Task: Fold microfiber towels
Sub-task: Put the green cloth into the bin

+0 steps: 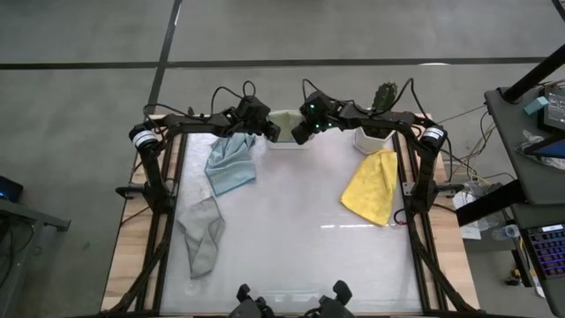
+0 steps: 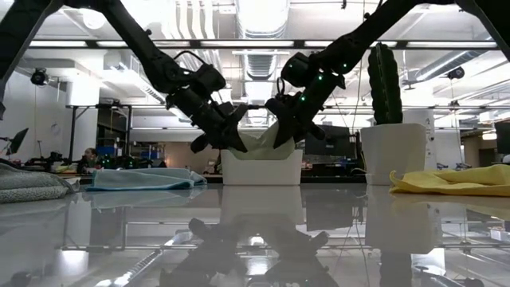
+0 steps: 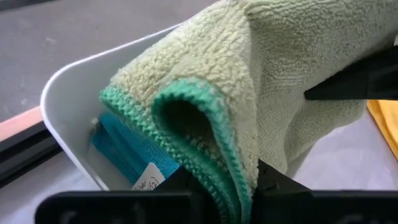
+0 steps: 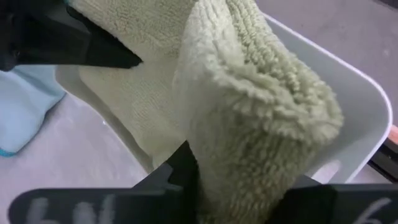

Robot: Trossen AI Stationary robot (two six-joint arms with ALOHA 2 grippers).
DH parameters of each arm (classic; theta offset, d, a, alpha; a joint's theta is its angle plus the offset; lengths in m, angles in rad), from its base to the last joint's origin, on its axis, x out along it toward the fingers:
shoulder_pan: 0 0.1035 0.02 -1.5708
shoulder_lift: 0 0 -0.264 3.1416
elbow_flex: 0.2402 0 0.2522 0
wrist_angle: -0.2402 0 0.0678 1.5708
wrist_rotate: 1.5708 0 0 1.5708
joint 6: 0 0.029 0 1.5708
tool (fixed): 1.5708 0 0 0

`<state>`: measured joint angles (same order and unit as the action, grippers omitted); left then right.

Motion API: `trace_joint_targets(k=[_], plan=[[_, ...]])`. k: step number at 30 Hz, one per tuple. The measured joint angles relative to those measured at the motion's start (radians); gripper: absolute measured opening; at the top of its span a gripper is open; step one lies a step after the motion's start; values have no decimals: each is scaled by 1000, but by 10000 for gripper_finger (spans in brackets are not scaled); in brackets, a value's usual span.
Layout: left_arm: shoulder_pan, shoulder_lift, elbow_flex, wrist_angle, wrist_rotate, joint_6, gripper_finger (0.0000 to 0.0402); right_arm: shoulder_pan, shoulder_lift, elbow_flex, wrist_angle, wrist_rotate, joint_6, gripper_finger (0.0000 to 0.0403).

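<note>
While both arms meet at the top centre of the high view, we judge the step in hand to be stowing a folded cloth: the sage green microfiber towel (image 1: 284,119) hangs doubled between the two grippers over the white rectangular plastic tub (image 2: 262,167) at the table's far edge. Our left gripper (image 3: 221,186) pinches the towel's green-stitched folded edge, and our right gripper (image 4: 239,180) is clamped on the thick fold at the other side. Inside the tub, the left wrist view shows a bright blue folded towel (image 3: 127,152) with a small label already lying at the bottom.

Next, we think, both grippers need to lower together and let go evenly, so the fold lands flat on the blue one instead of springing open or catching on the tub's rim.

Across the glossy white table (image 1: 291,230) three cloths wait unfolded: the yellow towel (image 1: 373,185) at the right, the pale blue-grey towel (image 1: 231,163) at upper left, and the grey towel (image 1: 202,234) at lower left. A white pot with a cactus (image 2: 392,151) stands just right of the tub, close to the right arm's path.
</note>
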<state>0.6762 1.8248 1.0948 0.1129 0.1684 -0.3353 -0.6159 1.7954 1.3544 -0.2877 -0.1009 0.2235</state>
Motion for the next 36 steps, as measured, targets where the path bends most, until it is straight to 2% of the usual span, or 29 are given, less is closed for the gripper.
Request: trace_joint_targets(k=[3, 12, 17, 29, 36], plan=[[0, -2, -2, -1, -3, 0, 36, 0, 0, 0, 9, 0, -1, 86], [0, -7, -1, 0, -3, 0, 116, 0, -1, 0, 1, 0, 1, 150], [1, -27, -2, -1, -4, 1, 142, 0, -12, 0, -13, 0, 1, 175], [5, -33, 0, -49, -4, 10, 149, -21, -61, 1, -42, 8, 1, 185], [8, -65, -1, -53, -19, 38, 149, -23, -62, 63, -106, 32, -25, 185]])
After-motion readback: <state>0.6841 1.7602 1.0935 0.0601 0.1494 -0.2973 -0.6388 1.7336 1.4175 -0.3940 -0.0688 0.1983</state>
